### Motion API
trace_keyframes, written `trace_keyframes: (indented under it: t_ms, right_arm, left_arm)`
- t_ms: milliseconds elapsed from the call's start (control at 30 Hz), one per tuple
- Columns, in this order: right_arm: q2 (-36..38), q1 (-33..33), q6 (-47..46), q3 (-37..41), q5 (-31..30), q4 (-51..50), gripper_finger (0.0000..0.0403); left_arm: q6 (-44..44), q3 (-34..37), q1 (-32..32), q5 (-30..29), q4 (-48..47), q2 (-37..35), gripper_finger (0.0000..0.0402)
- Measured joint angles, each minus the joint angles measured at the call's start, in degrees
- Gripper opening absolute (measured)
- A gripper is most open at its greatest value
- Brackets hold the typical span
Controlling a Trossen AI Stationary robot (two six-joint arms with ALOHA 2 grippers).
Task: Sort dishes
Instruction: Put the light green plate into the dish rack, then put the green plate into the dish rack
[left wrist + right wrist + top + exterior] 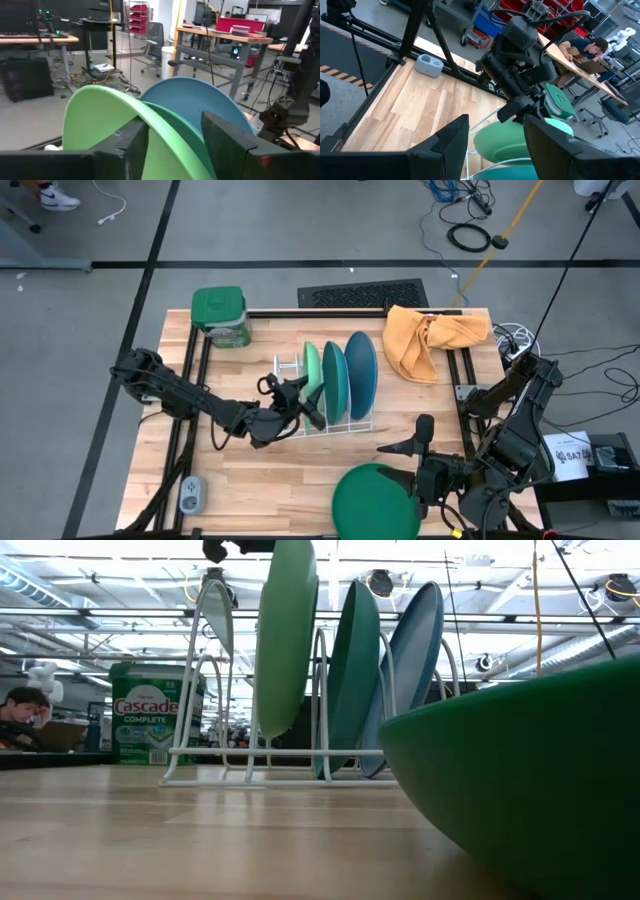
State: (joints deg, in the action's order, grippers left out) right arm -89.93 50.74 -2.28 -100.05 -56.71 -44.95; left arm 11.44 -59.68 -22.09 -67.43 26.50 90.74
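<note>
Nearest, the dark green plate (530,775) lies flat at the front edge, beside the right gripper (418,442), jaws apart and empty; left to right: tub (148,712) reading "Cascade Complete"; left gripper (300,402) open at the light green plate's rim in the rack (350,423); teal plate (335,380), blue plate (362,372) upright beside it; all look stiff, smooth, slippery, likely best gripped at the rim.

Four plates out there: light green plate (313,370), teal plate (335,381), blue plate (361,370), dark green plate (375,500). One wire rack (345,423), one orange cloth (432,339), one green tub (221,316).
</note>
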Motion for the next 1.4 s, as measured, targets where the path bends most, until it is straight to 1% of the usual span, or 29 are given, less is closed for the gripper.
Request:
trace_keyframes:
  t_ms: [133, 233, 333, 433, 500, 600, 700, 767, 900, 967, 1267, 1400]
  right_arm:
    - [0.0, 0.0, 0.0, 0.0, 0.0, 0.0, 0.0183]
    - [0.0, 0.0, 0.0, 0.0, 0.0, 0.0, 0.0183]
    - [0.0, 0.0, 0.0, 0.0, 0.0, 0.0, 0.0183]
    - [0.0, 0.0, 0.0, 0.0, 0.0, 0.0, 0.0183]
    - [0.0, 0.0, 0.0, 0.0, 0.0, 0.0, 0.0183]
    - [0.0, 0.0, 0.0, 0.0, 0.0, 0.0, 0.0183]
    - [0.0, 0.0, 0.0, 0.0, 0.0, 0.0, 0.0183]
    - [0.0, 0.0, 0.0, 0.0, 0.0, 0.0, 0.0183]
    - [0.0, 0.0, 0.0, 0.0, 0.0, 0.0, 0.0183]
    - [0.0, 0.0, 0.0, 0.0, 0.0, 0.0, 0.0183]
    - [0.0, 0.0, 0.0, 0.0, 0.0, 0.0, 0.0183]
    - [0.0, 0.0, 0.0, 0.0, 0.0, 0.0, 0.0183]
  left_arm:
    - [0.0, 0.0, -0.1, 0.1, -0.1, 0.0, 0.0222]
    - [0.0, 0.0, -0.1, -0.5, -0.1, 0.0, 0.0244]
    - [0.1, -0.1, -0.3, -2.9, -0.1, 0.0, 0.0250]
    - [-0.5, -1.2, -0.1, -3.2, -0.1, 0.0, 0.0250]
    - [-3.0, -2.2, 0.5, -3.5, -0.7, 0.0, 0.0250]
    - [-2.6, -3.5, 2.1, -4.4, -5.6, 0.0, 0.0251]
    - [2.8, -5.2, 3.0, 2.0, -11.7, 0.0, 0.0251]
    - [6.1, -6.6, 3.2, 5.2, -17.7, 0.0, 0.0251]
    - [14.4, -9.1, 3.8, 6.0, -33.5, 0.0, 0.0251]
    - [16.8, -10.0, 3.8, 6.0, -37.6, 0.0, 0.0251]
    - [13.6, -13.7, 3.7, 5.7, -43.1, 0.0, 0.0251]
    - [13.2, -14.1, 3.7, 3.8, -44.0, 0.0, 0.0251]
